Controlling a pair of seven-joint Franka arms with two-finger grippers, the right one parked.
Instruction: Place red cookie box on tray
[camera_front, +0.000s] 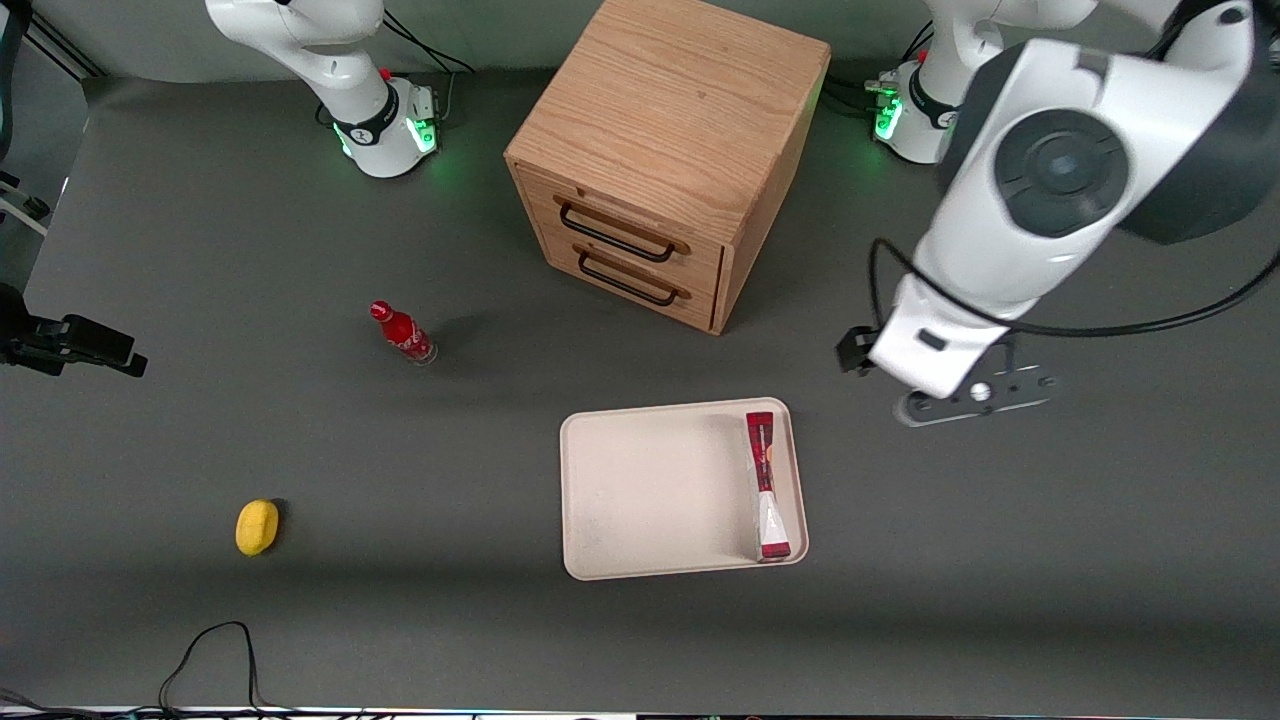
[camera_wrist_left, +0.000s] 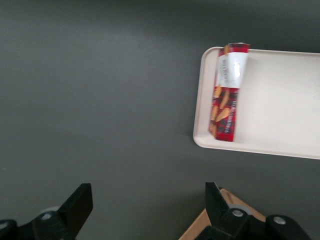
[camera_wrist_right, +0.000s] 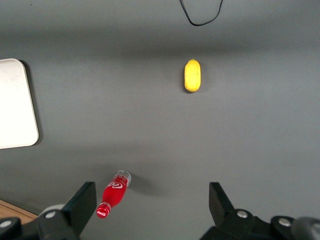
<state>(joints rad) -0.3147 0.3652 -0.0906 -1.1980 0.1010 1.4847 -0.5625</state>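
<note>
Grey surface (camera_wrist_right: 240, 130) w/ a yellow lemon-like obj (camera_wrist_right: 192, 75), a red bottle (camera_wrist_right: 113, 193) lying well apart from it, the tray (camera_wrist_right: 15, 107) corner, wood cabinet edge (camera_wrist_right: 12, 211), and black cable loop (camera_wrist_right: 201, 15).

The box (camera_front: 766, 485) lies on the tray (camera_front: 650, 490), along its edge toward the working arm. The claw (camera_wrist_left: 145, 210) hangs spread above the bare surface (camera_front: 1000, 560) beside the tray. The cabinet (camera_front: 665, 150) stands farther from the camera.
</note>
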